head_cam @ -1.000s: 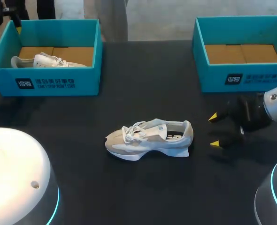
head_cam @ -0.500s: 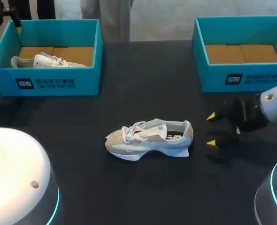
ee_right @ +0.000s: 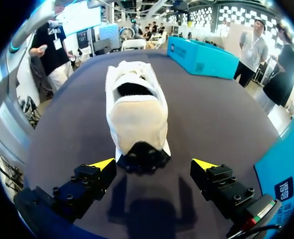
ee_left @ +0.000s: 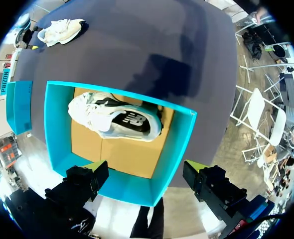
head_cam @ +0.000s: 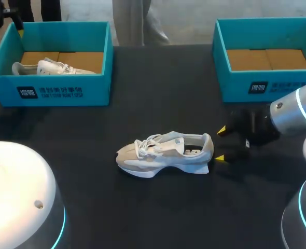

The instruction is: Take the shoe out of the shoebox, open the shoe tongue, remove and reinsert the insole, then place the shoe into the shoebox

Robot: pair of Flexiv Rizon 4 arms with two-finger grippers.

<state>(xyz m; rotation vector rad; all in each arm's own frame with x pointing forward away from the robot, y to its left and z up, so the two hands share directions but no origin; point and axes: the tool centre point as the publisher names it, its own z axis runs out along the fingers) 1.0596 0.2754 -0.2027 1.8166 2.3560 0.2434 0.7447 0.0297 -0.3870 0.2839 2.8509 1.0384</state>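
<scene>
The grey-white mesh sneaker (head_cam: 163,154) lies toe at nine o'clock, heel at three, facing the nearer right gripper (head_cam: 220,143), whose fingers are spread wide and empty.

Pale shoe (ee_right: 137,112) lying heel-first on the dark table (ee_right: 212,119), just ahead of the gripper (ee_right: 153,164), in line with the gap between its wide-spread yellow-tipped fingers (ee_right: 103,164), neither finger touching it, teal shoebox (ee_right: 202,57) well beyond the shoe, second teal shoebox (ee_right: 286,159) close beside one finger
</scene>
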